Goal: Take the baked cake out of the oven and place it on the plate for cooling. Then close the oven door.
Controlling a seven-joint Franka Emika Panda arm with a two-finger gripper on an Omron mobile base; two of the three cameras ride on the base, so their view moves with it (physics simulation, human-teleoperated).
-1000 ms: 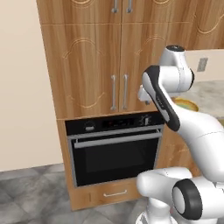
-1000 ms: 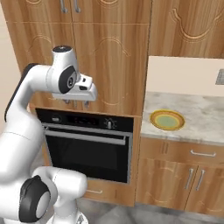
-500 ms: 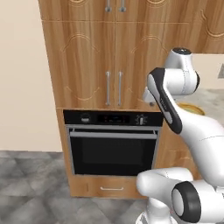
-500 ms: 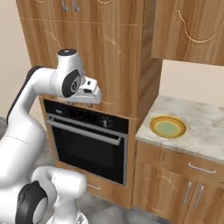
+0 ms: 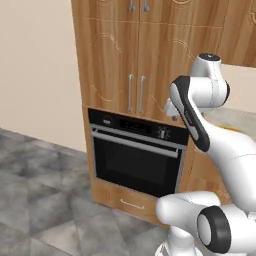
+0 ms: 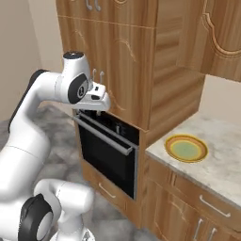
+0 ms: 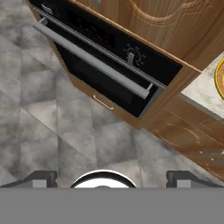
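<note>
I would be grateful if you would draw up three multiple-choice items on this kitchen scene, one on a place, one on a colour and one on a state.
1. Where does the round plate with the yellow-orange rim and pale green centre lie?
A. on the grey floor
B. on the pale stone counter right of the oven
C. inside the oven

2. What colour is the long bar handle on the black drop-down oven door?
A. silver
B. red
C. wooden brown

3. How does the oven door stand?
A. dropped fully open
B. taken off
C. shut

Answers:
1 B, the right base view shows the plate on the counter beside the black built-in oven.
2 A, the hand view shows a pale metal bar across the door.
3 C, the door stands upright and flush in both base views.
</note>
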